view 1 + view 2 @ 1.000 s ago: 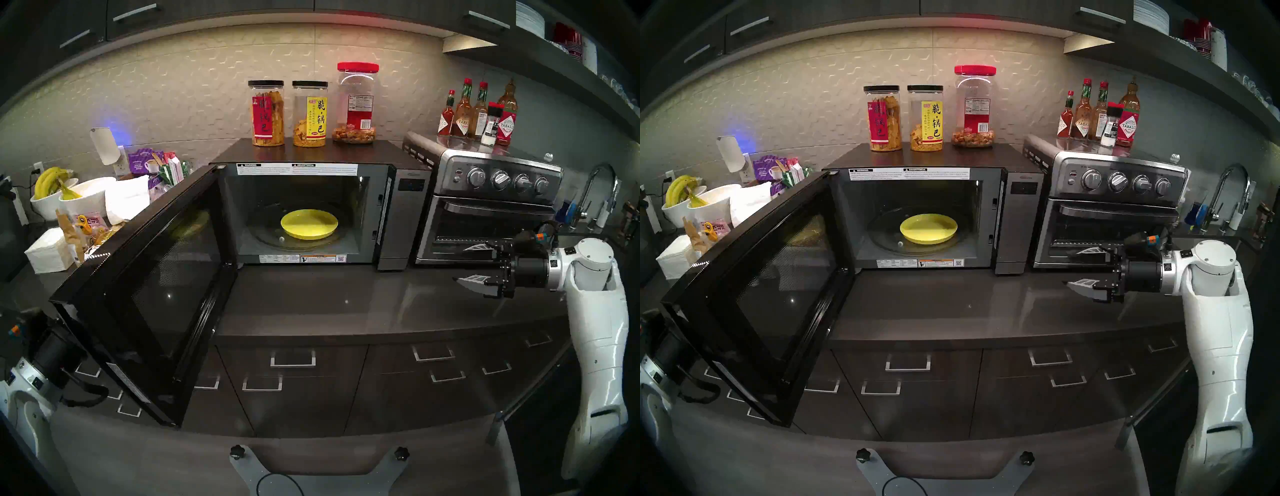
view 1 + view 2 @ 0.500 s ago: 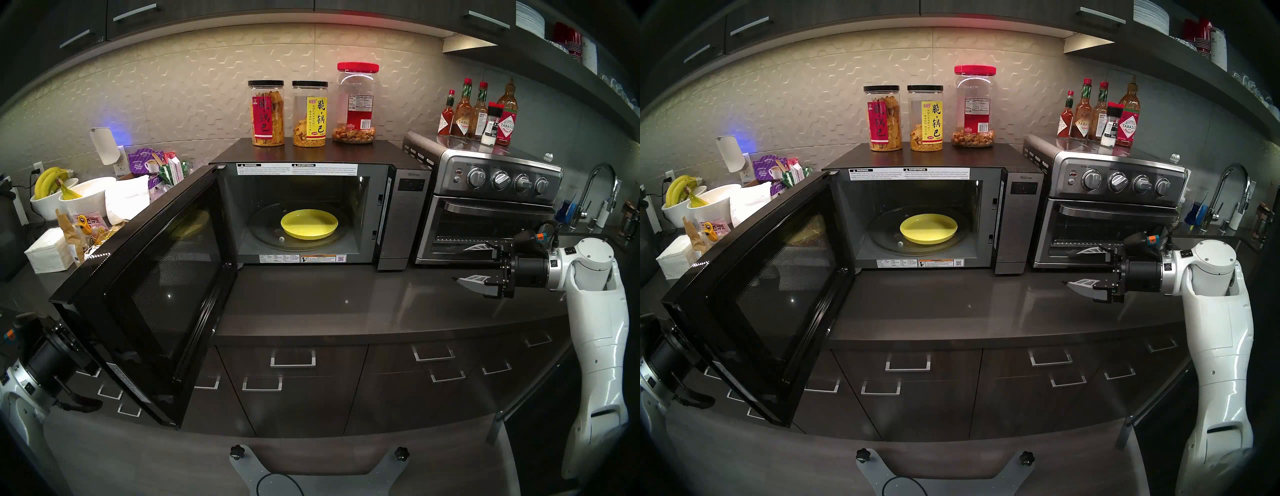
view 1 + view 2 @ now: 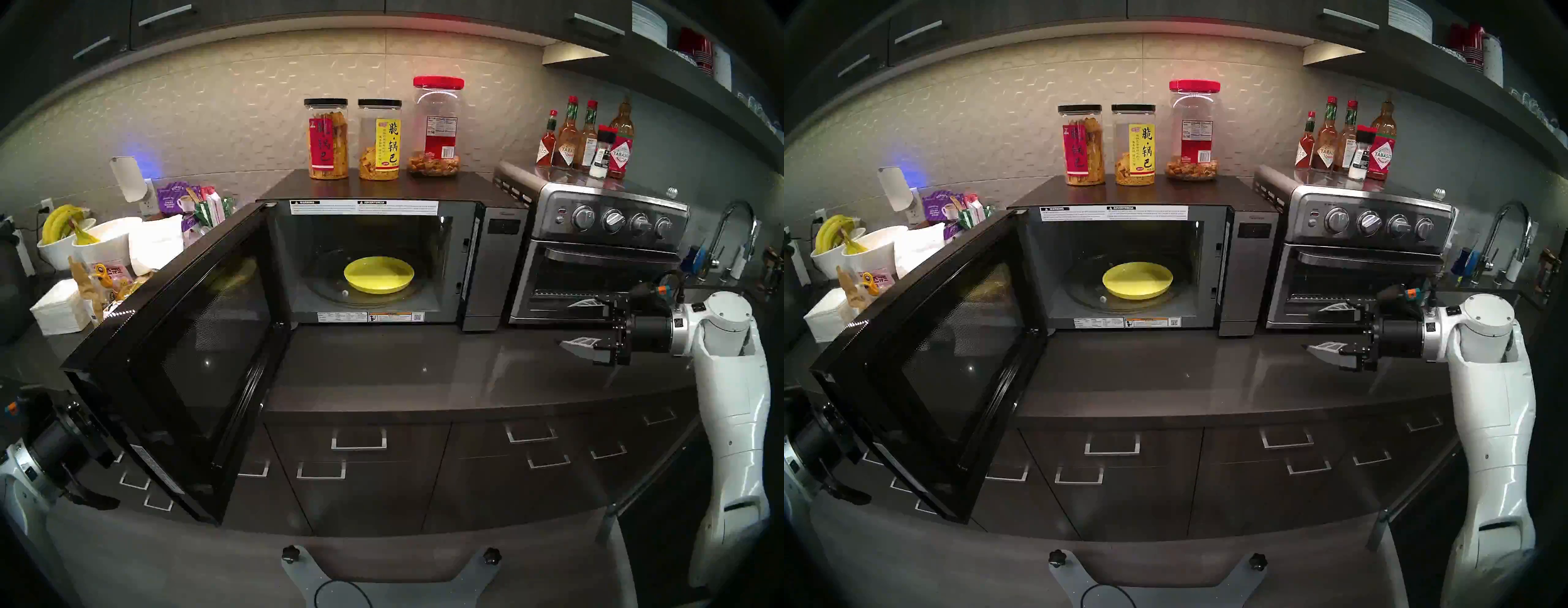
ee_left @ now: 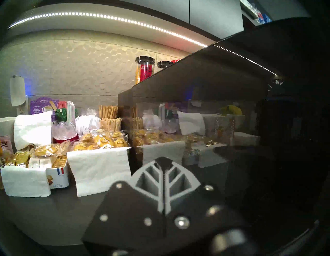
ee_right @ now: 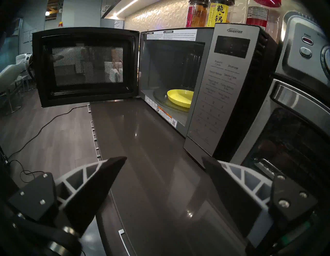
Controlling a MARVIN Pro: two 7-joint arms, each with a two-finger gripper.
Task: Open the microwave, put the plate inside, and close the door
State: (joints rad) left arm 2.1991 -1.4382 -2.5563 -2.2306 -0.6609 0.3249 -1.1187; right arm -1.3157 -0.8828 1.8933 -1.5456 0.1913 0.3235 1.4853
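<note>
The microwave stands open on the counter, and the yellow plate lies flat on its glass turntable. Its black door is swung wide to the left, mesh side facing me. My left gripper is shut on nothing, its tips close to the door's glossy outer face; I cannot tell whether they touch. In the head views the door hides those fingers. My right gripper hangs open and empty over the counter in front of the toaster oven, facing the plate.
A steel toaster oven stands right of the microwave with sauce bottles on top. Three jars sit on the microwave. Bowls with bananas, napkins and snack packs crowd the counter left of the door. A sink tap is far right.
My left wrist has shifted slightly lower behind the door. The door, the plate and the right arm have not moved.
</note>
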